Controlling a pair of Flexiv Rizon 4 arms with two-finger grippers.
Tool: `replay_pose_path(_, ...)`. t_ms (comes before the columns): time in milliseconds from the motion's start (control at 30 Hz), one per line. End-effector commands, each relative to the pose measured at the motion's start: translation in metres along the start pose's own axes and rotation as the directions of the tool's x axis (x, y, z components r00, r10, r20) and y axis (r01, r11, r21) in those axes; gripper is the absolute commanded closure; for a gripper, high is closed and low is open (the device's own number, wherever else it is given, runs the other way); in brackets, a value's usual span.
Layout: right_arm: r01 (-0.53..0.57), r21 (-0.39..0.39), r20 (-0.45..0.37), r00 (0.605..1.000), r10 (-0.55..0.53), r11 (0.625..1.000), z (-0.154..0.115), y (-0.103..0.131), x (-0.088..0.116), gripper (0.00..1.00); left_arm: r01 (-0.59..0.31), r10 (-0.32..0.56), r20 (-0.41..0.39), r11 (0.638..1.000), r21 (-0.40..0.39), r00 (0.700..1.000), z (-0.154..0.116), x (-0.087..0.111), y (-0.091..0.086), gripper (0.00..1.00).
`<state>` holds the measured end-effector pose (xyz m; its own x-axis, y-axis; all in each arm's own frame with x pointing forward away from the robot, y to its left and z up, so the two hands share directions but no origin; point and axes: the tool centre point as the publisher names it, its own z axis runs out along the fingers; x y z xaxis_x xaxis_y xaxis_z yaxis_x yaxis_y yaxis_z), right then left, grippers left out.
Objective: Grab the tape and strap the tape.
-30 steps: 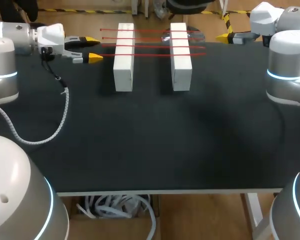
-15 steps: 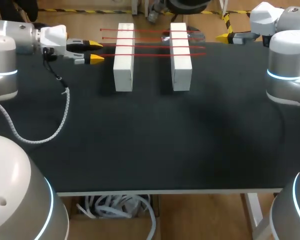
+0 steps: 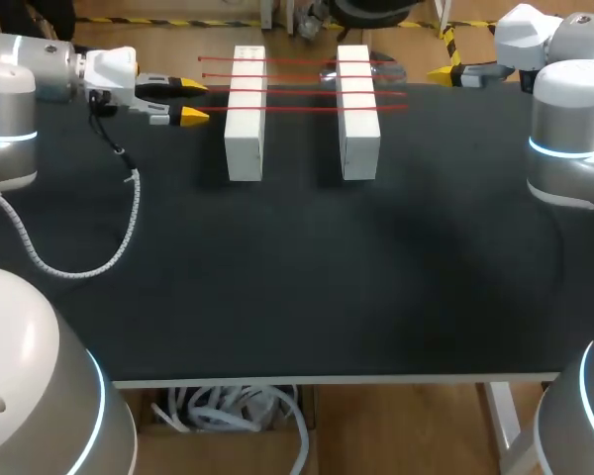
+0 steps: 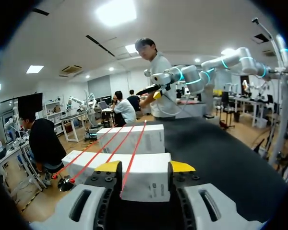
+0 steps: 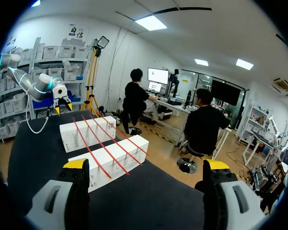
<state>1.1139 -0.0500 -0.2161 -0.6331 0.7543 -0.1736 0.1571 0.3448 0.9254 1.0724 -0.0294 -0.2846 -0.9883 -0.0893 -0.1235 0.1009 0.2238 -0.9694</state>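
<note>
Gap between blocks [image 3: 245,124] — tapes [image 3: 302,92] across

Four thin red tape strands [image 3: 297,91] lie stretched straight and parallel across the tops of two long white blocks [image 3: 245,114]. The blocks stand side by side on the black bench [image 3: 297,277]. Each strand reaches a little past both blocks at either end. The strands run directly ahead of the left gripper [image 3: 193,101], and their near ends lie about level with its tips. One strand lines up with the gap between its parted fingers. The strands lie ahead of the right gripper [image 5: 146,165], well apart from it.
</note>
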Motion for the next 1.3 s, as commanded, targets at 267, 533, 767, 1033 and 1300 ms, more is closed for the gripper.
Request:
replay_pose_path(267,0.000,0.000,0.000,1.000,0.000,1.000,0.000,0.000,0.000,0.00,0.003,-0.003,-0.032,1.000,0.004,0.999,0.009,-0.017,0.011,0.60)
replay_pose_path(533,0.000,0.000,0.000,1.000,0.000,1.000,0.000,0.000,0.000,0.00,0.010,-0.010,-0.042,1.000,0.000,0.999,0.015,-0.023,0.020,0.61)
replay_pose_path(767,0.000,0.000,0.000,1.000,0.000,1.000,0.000,0.000,0.000,0.00,0.004,-0.005,-0.054,1.000,-0.011,0.999,0.019,-0.030,0.028,0.60)
replay_pose_path(1033,0.000,0.000,0.000,1.000,0.000,1.000,0.000,0.000,0.000,0.00,0.005,-0.007,-0.065,1.000,-0.029,0.998,0.019,-0.036,0.039,0.59)
replay_pose_path(1300,0.000,0.000,0.000,1.000,0.000,1.000,0.000,0.000,0.000,0.00,0.025,-0.029,-0.089,0.998,-0.052,0.996,0.014,-0.040,0.046,0.57)
